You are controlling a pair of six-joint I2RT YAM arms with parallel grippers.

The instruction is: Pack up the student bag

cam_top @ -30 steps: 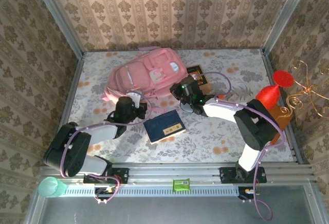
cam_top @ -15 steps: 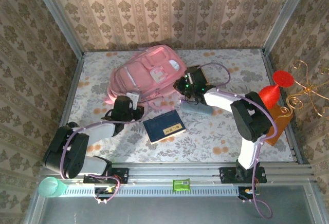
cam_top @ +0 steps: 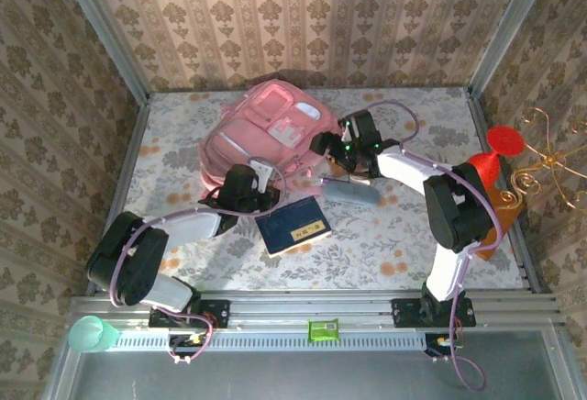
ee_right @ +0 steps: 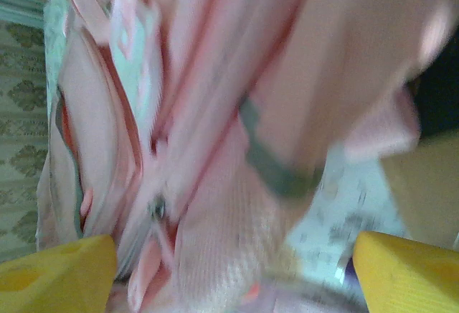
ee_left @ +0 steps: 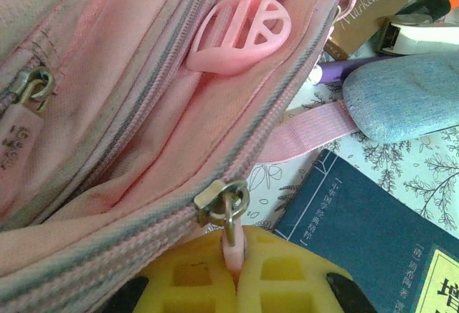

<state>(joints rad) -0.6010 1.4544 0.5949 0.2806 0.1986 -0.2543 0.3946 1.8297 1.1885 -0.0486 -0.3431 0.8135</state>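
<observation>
The student bag, a large pink backpack, lies at the back middle of the table. My left gripper is at its near edge. In the left wrist view this gripper is shut on the pink tab of a metal zipper pull, with the zipper track running up and away. My right gripper is at the bag's right side. Its yellow fingers stand wide apart and open, with blurred pink bag fabric in front of them.
A dark blue book lies near the middle and a blue-grey pencil case to its right. Beside the pencil case are a purple pen and a white stapler. A red object and a gold wire stand sit at the right edge.
My right gripper has opened and moved a little to the right, uncovering the pencil case. My left gripper has moved right with the zipper pull, and the bag has shifted right.
</observation>
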